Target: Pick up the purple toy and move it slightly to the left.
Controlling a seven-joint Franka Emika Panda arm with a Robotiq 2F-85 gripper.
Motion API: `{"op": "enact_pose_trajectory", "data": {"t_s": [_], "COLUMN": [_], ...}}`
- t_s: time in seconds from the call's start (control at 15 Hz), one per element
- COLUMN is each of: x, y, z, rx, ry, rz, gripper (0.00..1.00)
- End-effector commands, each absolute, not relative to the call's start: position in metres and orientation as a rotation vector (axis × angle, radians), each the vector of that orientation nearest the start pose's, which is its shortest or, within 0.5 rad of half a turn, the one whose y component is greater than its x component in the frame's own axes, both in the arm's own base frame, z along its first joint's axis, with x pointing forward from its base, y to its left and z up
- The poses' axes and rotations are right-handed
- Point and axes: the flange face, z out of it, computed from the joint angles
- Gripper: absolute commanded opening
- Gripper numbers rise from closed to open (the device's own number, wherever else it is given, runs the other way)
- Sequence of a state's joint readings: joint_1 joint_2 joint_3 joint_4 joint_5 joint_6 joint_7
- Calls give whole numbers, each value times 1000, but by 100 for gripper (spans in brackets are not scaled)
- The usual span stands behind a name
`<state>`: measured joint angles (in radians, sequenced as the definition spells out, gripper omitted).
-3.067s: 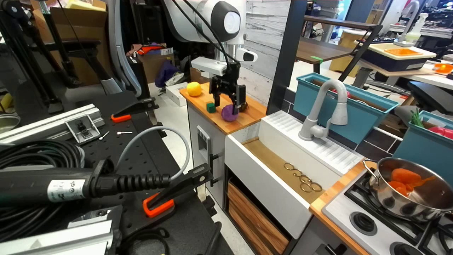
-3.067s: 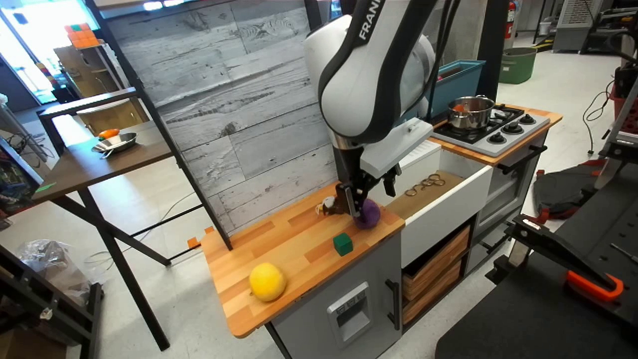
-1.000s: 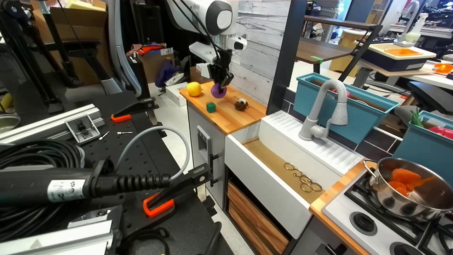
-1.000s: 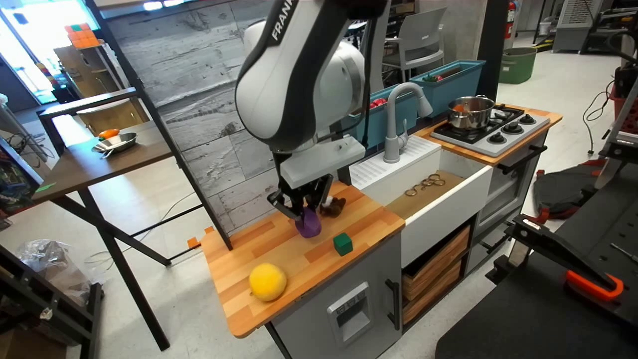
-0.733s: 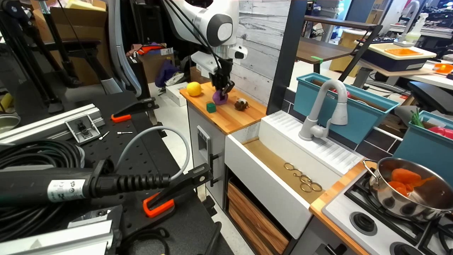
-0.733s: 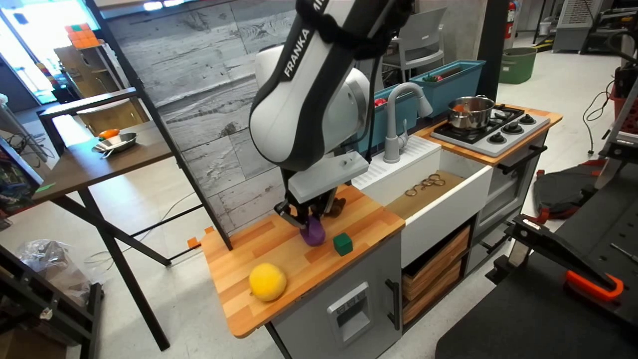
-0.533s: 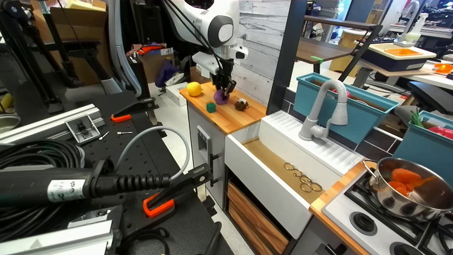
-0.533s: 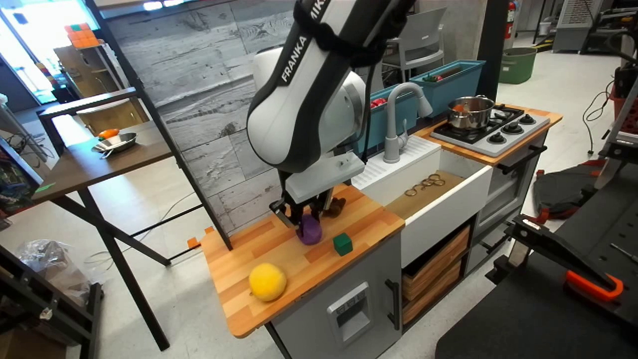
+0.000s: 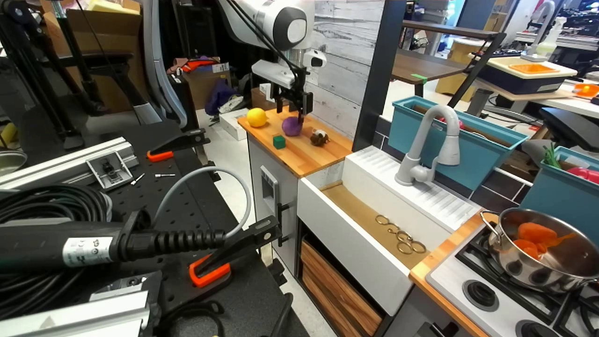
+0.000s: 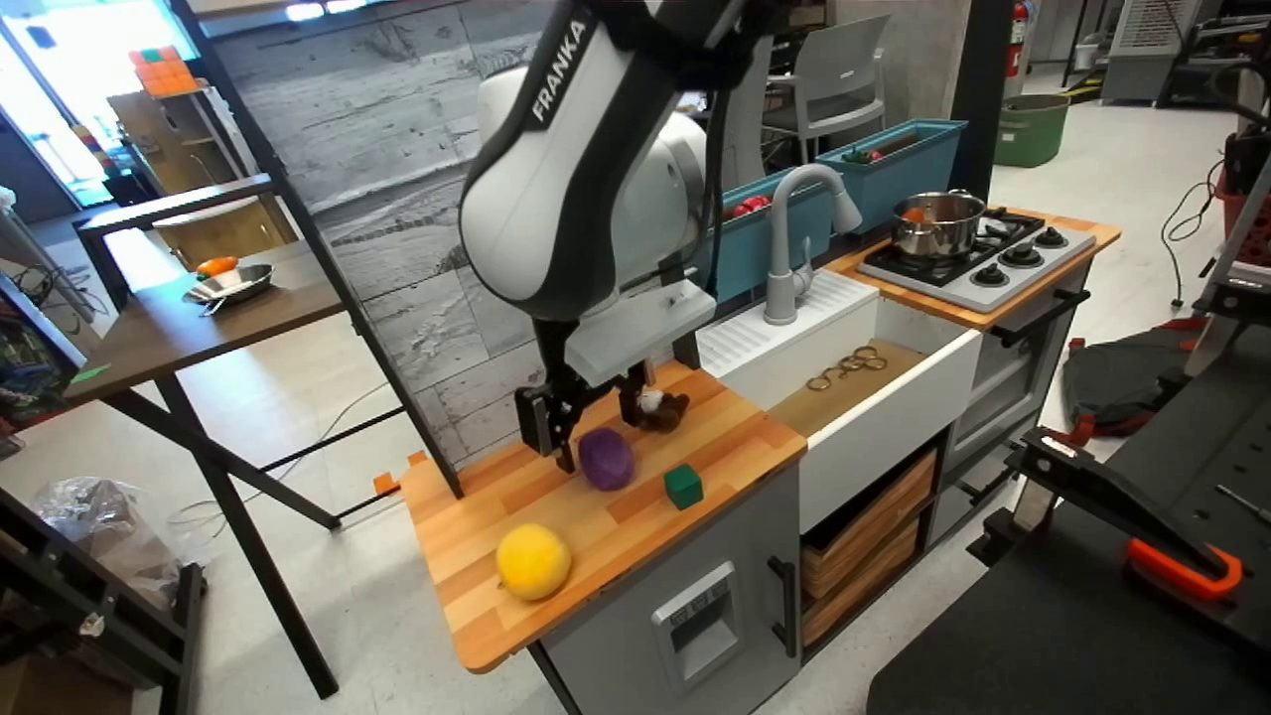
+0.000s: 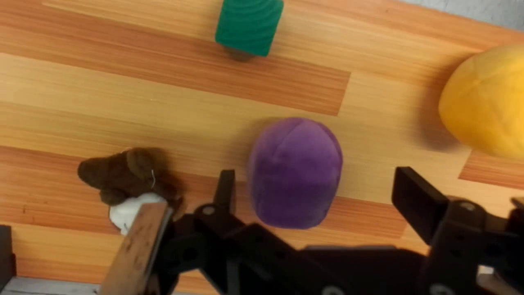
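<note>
While the fingers (image 11: 417,204) stand spread wide, gripping nothing, the purple toy (image 11: 295,174) sits on the counter (image 10: 496,497), seen between them in the wrist view. A narrow strip of wood shows there between the toy and one finger, a broader one on its opposite side, so neither finger is against it. Near the closer finger lies a brown toy (image 11: 123,175), its white part partly covered in the wrist view. The green block (image 11: 249,26) stands closer to the outer edge than the purple toy in both exterior views, near it but apart. Past the other finger, toward the counter's far end, rests the yellow ball (image 11: 487,102), cut off by the wrist view's edge. Behind the counter rises a gray plank wall (image 10: 397,248); at the end opposite the ball is a white sink (image 9: 346,238).
</note>
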<state>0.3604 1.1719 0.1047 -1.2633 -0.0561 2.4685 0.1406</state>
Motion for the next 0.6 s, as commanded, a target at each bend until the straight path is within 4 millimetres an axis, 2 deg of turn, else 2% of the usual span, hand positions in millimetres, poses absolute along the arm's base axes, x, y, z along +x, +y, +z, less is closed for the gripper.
{"op": "enact_pose_trajectory", "data": {"t_s": [0.0,0.2,0.4,0.47,0.53], "x": [637,609,584,571,601], "y": [306,294,269,257,280], "z": [99,142,182,192,169], "rx": [-2996,-2974,-3001,-3009,-3016], "ry": [-678,-725,-717,-785,-711], "rz": [112,290,385,463,372], "gripper": [100,100,100,100,100]}}
